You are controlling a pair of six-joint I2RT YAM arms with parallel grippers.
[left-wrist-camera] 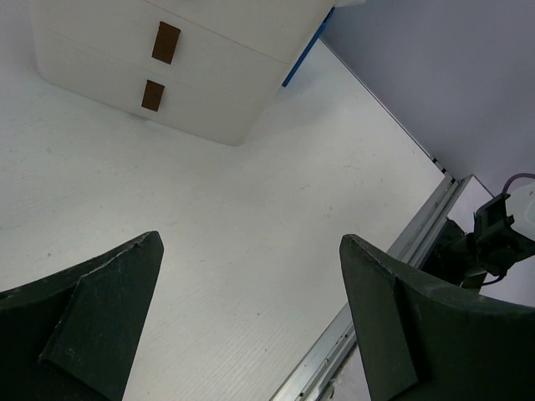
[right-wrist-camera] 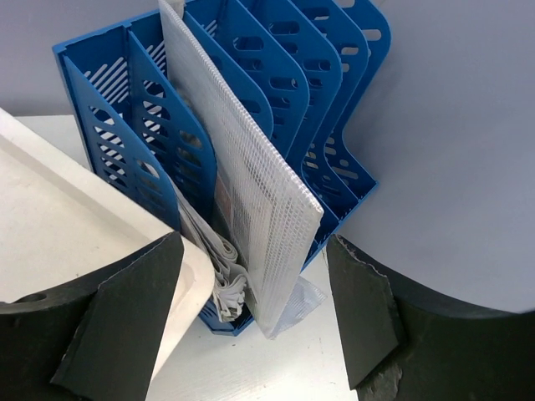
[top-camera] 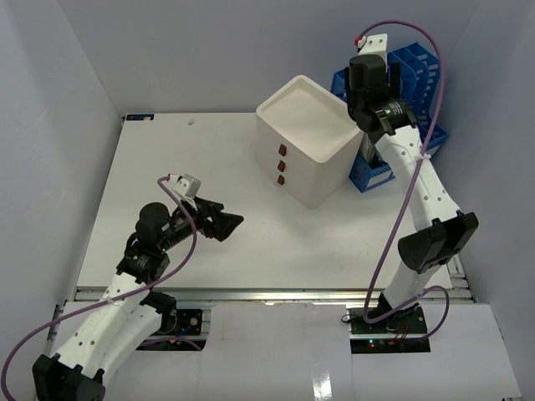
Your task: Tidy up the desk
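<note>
While the white desk (top-camera: 167, 167) lay flat under both arms, its metal rail (top-camera: 276, 294) along the near edge, a white three-drawer box (top-camera: 305, 146) stood toward its far side, with a blue file rack (right-wrist-camera: 109, 92) just beside it on the right. A mesh pouch (right-wrist-camera: 242, 167) stood upright in one rack slot. The right gripper (right-wrist-camera: 255, 242) hovered by the rack, jaws apart, holding nothing. The left gripper (top-camera: 227, 224) hung above bare desk, jaws wide and empty.
</note>
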